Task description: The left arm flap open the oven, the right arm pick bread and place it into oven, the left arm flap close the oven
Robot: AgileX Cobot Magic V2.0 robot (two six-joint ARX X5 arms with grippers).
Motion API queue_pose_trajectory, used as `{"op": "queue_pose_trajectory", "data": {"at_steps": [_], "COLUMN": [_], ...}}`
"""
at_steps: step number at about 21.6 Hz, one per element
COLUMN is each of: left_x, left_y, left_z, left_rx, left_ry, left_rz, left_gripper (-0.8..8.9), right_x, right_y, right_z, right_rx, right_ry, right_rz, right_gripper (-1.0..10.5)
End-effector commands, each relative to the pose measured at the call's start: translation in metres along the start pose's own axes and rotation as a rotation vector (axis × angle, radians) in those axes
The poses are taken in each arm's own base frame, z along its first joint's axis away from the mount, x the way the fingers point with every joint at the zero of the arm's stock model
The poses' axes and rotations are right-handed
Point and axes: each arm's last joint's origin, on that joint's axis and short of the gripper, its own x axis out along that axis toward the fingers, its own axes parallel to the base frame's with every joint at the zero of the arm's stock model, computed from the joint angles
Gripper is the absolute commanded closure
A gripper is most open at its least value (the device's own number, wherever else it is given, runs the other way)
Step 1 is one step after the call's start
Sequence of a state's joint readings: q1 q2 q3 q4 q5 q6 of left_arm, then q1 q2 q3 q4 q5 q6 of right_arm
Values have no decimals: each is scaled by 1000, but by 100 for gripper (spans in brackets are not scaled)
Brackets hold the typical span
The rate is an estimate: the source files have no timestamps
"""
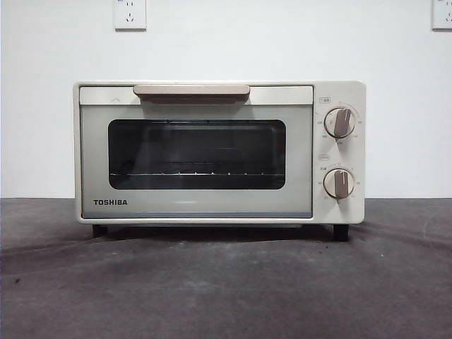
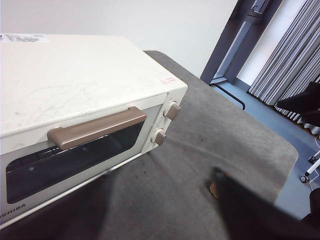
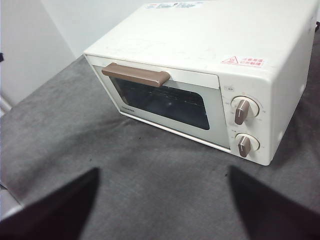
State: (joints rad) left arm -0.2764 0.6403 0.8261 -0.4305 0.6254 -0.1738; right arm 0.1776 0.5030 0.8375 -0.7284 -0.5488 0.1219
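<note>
The cream-white TOSHIBA oven stands on the dark grey table with its door shut. Its beige bar handle runs along the top of the door. Through the dark window I see only the wire rack. I cannot tell where the bread is. My left gripper hovers in front of and above the oven, jaws wide apart and empty. My right gripper hovers over the table in front of the oven, jaws wide apart and empty. Neither arm shows in the front view.
Two beige knobs sit on the oven's right side. A white wall with sockets stands behind. The table's rounded edge lies to the oven's right. A small tan edge shows beside the left gripper's jaw; I cannot tell what it is.
</note>
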Motion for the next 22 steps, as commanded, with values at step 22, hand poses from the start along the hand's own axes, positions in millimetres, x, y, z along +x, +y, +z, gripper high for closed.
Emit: {"op": "queue_pose_trajectory", "data": {"at_steps": [22], "left_x": [-2], "left_y": [-3], "left_z": [7], "left_rx": [30], "left_ry": [-20], "left_rz": [-8], "left_gripper": [290], "right_x": [49], "right_y": [-40], "right_z": [-31], "right_rx": [377], "right_ry": [521], "right_rz": [-310], "right_gripper": [410]}}
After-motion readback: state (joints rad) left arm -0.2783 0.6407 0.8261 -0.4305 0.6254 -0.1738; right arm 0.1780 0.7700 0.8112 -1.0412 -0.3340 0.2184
